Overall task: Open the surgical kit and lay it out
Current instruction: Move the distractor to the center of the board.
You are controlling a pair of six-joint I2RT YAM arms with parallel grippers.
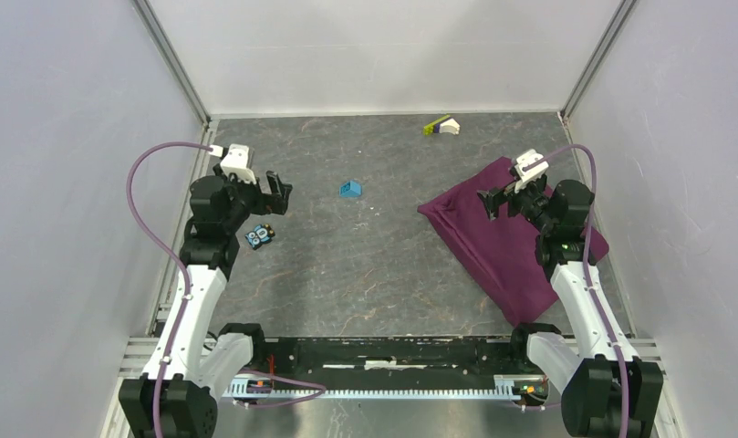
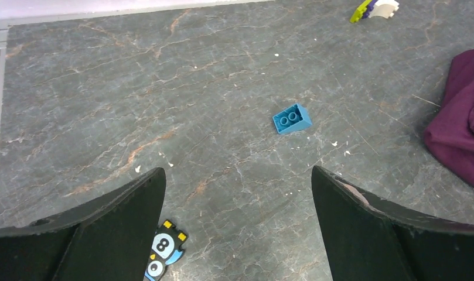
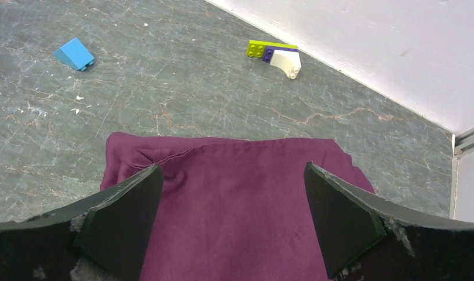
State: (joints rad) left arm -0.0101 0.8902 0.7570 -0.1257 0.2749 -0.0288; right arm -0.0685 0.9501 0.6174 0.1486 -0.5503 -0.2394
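Top view: your landmark is the purple cloth (image 1: 511,260), a closed bundle on the right side of the table (image 1: 365,283). None of the kit's contents show. Its longer sides slant from far-left to near-right. The right gripper (image 1: 497,203) hangs over the cloth's far-left part, jaws spread wide and empty. The left gripper (image 1: 275,193) stands well to the left of the cloth, equally wide and empty. So the right arm is clearly nearer. A blue block (image 1: 350,189) lies left of the cloth, and a yellow-green and white piece (image 1: 441,126) lies beyond it.

Left wrist view: the left gripper (image 2: 237,175) looks at bare table. The cloth (image 2: 460,140) sits only at the right edge, past the blue block (image 2: 292,118). A black tile (image 2: 163,252) by the left finger shows two round white cartoon eyes, no readable mark.

Right wrist view: the cloth (image 3: 234,228) lies directly under the right gripper (image 3: 233,170). Its folded edge runs across just ahead of the fingertips. I judge your opening pinch belongs there. No label or brand shows on the cloth.
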